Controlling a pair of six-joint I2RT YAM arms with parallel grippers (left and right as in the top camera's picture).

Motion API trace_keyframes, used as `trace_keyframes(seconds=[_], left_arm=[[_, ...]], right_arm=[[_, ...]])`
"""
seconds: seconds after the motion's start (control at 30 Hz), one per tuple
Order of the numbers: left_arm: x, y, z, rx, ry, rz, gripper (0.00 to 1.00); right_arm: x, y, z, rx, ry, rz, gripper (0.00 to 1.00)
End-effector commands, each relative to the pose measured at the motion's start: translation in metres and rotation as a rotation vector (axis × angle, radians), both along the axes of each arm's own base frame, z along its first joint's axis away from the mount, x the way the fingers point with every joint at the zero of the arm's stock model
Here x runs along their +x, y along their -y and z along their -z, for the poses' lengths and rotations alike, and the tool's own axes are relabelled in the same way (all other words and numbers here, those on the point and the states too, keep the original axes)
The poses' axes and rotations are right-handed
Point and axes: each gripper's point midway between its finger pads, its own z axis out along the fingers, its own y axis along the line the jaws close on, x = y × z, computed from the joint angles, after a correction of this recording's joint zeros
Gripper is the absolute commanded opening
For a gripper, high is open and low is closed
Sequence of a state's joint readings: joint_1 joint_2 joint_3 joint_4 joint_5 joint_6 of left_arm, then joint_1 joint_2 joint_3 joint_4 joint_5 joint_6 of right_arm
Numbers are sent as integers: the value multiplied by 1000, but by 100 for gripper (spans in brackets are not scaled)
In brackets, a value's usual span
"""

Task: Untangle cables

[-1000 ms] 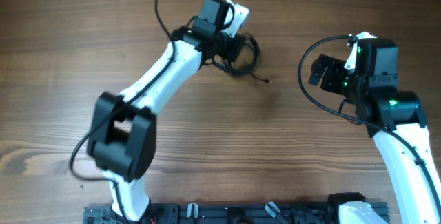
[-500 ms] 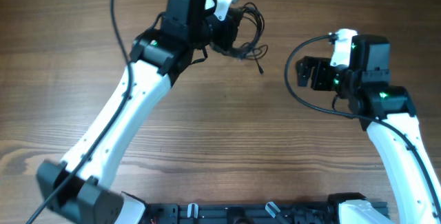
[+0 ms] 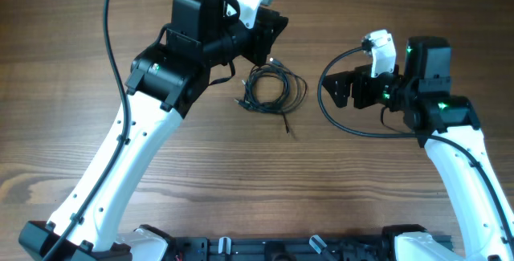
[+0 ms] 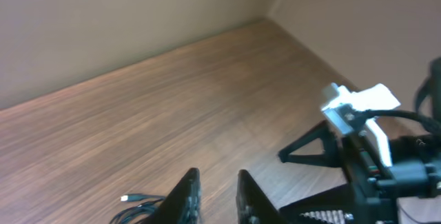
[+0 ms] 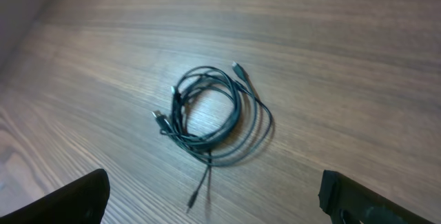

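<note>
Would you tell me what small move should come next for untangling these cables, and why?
Probably move the right end effector in to pinch the loose tail of the cables. The bundle lies coiled on the table, touched by neither arm. The right end effector is open and faces it, while the left end effector hangs nearby, empty.

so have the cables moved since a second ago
Yes. The cables have dropped out of the left hand and lie loose on the table, nearer the base rail.
</note>
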State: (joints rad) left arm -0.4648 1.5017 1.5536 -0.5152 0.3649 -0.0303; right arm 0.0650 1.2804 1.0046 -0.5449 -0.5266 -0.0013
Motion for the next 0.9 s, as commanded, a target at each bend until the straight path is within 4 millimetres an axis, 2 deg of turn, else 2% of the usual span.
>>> trace_keyframes(seconds=[0.0,0.07,0.3,0.47,0.57,0.63,0.87], left_arm=[[18,-26,-3,68,38,-169,43],[27,-41,9,111,13,-230,46],[48,-73,62,193,-135,-304,47],[60,-72,104,242,-221,-301,49],[68,-70,135,275,-280,-297,51],[72,-68,166,307,-339,-292,53],[77,-66,226,367,-447,-282,62]], right_arm=[[4,12,18,-37,-73,94,100],[7,18,29,-55,-111,138,100],[13,22,71,-93,-242,207,100],[15,31,92,-197,-288,337,99],[15,31,93,-217,-291,380,100],[13,33,94,-225,-296,384,100],[8,51,99,-300,-318,460,100]])
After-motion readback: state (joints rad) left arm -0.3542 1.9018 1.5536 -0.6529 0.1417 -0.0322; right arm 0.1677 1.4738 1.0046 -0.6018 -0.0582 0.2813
